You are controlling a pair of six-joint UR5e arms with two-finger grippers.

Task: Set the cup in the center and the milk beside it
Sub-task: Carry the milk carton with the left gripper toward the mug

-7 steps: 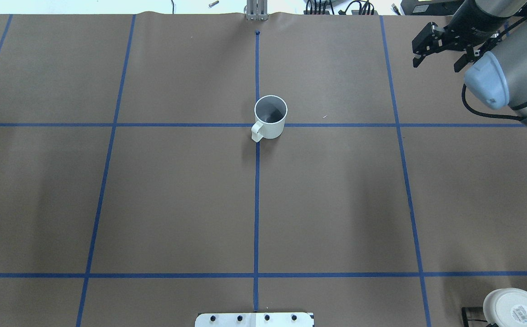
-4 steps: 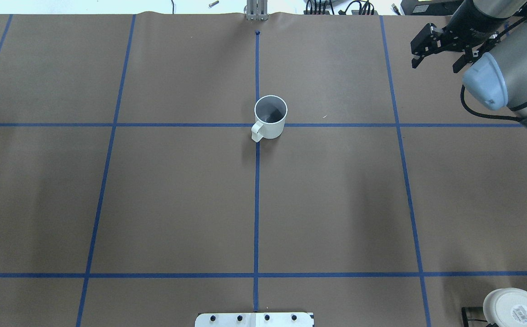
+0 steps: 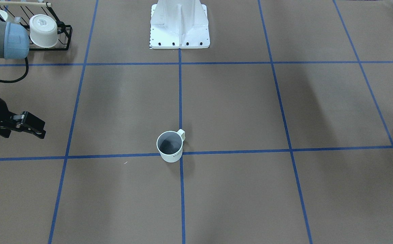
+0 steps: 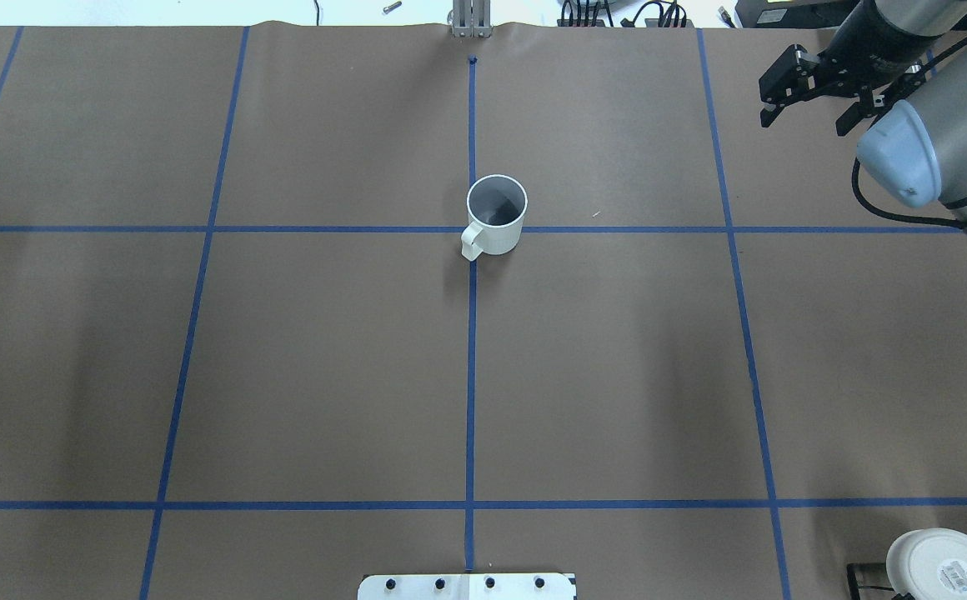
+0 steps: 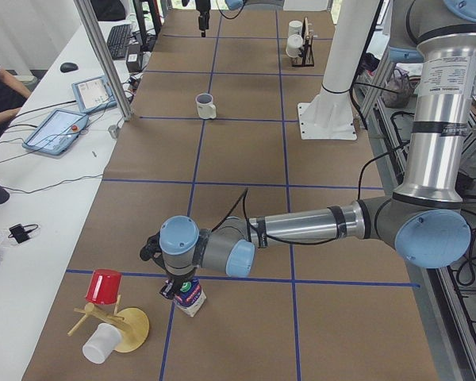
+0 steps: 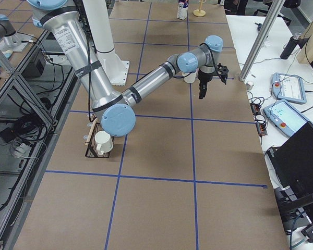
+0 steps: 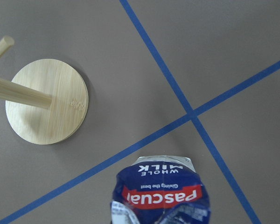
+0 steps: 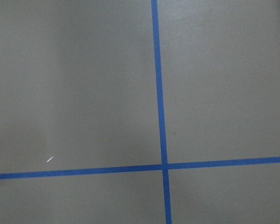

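Cup point(image 4: 496, 215) stands at bench point(image 4: 617, 375) centre. Right tool point(image 4: 803, 123) spread, empty. Left tool point(image 5: 175, 281) at milk point(image 5: 192, 298), gripping it.

The milk point(image 7: 161, 193) is cut by the wrist view's lower edge; lettering on the cup point(image 3: 170, 146) seems unreadably small

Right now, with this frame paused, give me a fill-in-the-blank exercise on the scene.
The cup stands where two blue tape lines ____.
The right end effector is open and holds ____.
The milk carton stands near a round ____ base.
Missing words: cross; nothing; wooden.
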